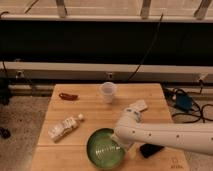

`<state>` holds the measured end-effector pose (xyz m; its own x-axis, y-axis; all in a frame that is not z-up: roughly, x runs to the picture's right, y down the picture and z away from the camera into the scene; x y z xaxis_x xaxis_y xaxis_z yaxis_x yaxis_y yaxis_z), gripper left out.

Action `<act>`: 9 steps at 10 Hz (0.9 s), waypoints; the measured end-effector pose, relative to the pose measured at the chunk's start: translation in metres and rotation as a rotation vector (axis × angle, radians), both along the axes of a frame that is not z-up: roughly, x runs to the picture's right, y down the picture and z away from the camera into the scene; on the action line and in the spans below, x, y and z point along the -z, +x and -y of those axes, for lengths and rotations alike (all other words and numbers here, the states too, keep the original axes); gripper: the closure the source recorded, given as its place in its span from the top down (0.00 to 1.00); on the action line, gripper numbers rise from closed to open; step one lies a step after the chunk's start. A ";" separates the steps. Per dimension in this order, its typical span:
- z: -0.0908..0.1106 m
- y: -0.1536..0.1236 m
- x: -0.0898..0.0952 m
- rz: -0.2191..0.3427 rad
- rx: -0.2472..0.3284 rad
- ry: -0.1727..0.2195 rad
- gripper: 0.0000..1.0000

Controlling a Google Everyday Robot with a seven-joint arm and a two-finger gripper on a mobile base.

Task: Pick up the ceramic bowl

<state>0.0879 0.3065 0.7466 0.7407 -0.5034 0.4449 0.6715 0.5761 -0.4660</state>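
The ceramic bowl (102, 149), round, glossy green with a paler centre, sits on the wooden table (90, 112) near its front edge. My white arm reaches in from the right, low over the table. Its gripper (121, 143) is at the bowl's right rim and stands open. The arm's end covers the fingertips and part of the rim, so I cannot tell whether they touch the bowl. The bowl rests on the table.
A small white cup (107, 92) stands at the table's back centre. A red object (68, 96) lies back left, a plastic bottle (65, 127) lies on its side at the left. A pale object (139, 106) and a black object (151, 150) lie beside the arm. Cables trail at the right.
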 end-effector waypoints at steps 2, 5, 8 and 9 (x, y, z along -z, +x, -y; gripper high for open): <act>-0.001 0.000 0.000 0.003 -0.001 0.000 0.80; -0.003 0.000 -0.001 0.007 -0.001 0.001 0.80; -0.006 -0.001 -0.002 0.010 -0.002 0.001 0.80; -0.006 0.000 -0.002 0.011 -0.001 0.002 0.80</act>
